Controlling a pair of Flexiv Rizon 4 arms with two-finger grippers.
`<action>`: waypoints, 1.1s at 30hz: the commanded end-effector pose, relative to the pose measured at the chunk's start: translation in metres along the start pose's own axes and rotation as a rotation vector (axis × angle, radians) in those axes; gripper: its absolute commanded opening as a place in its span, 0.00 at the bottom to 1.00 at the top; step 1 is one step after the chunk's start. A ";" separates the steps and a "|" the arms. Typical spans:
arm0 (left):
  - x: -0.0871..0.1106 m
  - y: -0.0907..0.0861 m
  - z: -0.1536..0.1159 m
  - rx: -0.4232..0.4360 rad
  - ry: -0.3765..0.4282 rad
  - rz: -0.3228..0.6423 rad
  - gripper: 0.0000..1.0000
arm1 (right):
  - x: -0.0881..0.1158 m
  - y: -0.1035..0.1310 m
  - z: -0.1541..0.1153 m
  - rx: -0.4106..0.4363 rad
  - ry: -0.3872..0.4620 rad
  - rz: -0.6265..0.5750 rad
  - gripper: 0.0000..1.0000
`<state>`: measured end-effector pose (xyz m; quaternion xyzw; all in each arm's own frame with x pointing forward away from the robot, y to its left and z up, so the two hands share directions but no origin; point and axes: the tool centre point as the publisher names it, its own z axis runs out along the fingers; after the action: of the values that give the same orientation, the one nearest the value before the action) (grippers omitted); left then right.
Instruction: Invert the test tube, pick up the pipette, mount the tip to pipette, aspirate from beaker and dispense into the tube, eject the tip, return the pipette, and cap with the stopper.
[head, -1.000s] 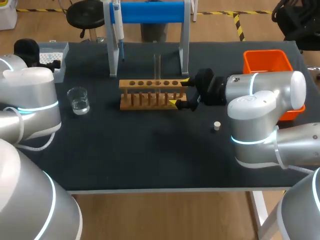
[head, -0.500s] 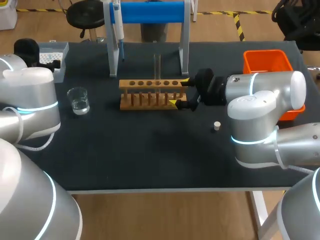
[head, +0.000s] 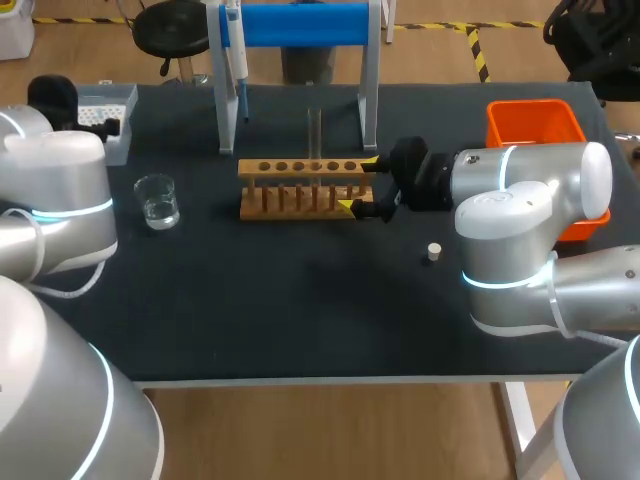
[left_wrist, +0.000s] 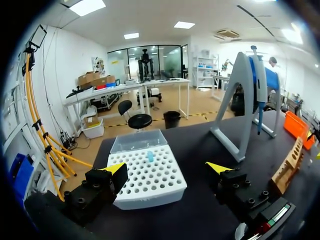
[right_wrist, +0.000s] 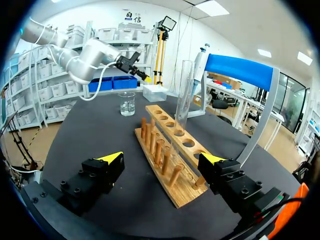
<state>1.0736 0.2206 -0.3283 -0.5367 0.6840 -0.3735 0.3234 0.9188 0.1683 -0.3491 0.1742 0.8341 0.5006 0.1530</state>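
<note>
Our left gripper (left_wrist: 166, 168) hovers close by the tip box (left_wrist: 155, 196), fingers apart and empty. The pipette (left_wrist: 258, 107) hangs upright on its stand (left_wrist: 235, 112), ahead of those fingers and off to one side, and we judge this arm the nearer. The test tube (head: 314, 130) stands upright in the rack (head: 303, 188). Our right gripper (head: 358, 184) lies level at the rack's end, fingers apart.

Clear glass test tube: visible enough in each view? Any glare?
Head view: the clear glass test tube, upright in the wooden rack, is faint against the black table, no glare. Right wrist view: it stands out against the bright room.
</note>
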 end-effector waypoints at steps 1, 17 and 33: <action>-0.005 -0.004 0.011 -0.023 0.006 -0.002 1.00 | 0.000 0.000 0.000 0.001 0.000 0.000 1.00; -0.016 -0.005 0.031 -0.022 0.013 -0.025 0.95 | 0.000 0.000 0.000 0.001 0.000 0.000 1.00; -0.020 0.000 0.045 -0.010 0.009 -0.037 0.75 | 0.000 0.000 0.000 0.001 0.000 0.000 1.00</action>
<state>1.1110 0.2333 -0.3438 -0.5504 0.6799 -0.3757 0.3060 0.9188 0.1682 -0.3491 0.1742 0.8341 0.5005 0.1530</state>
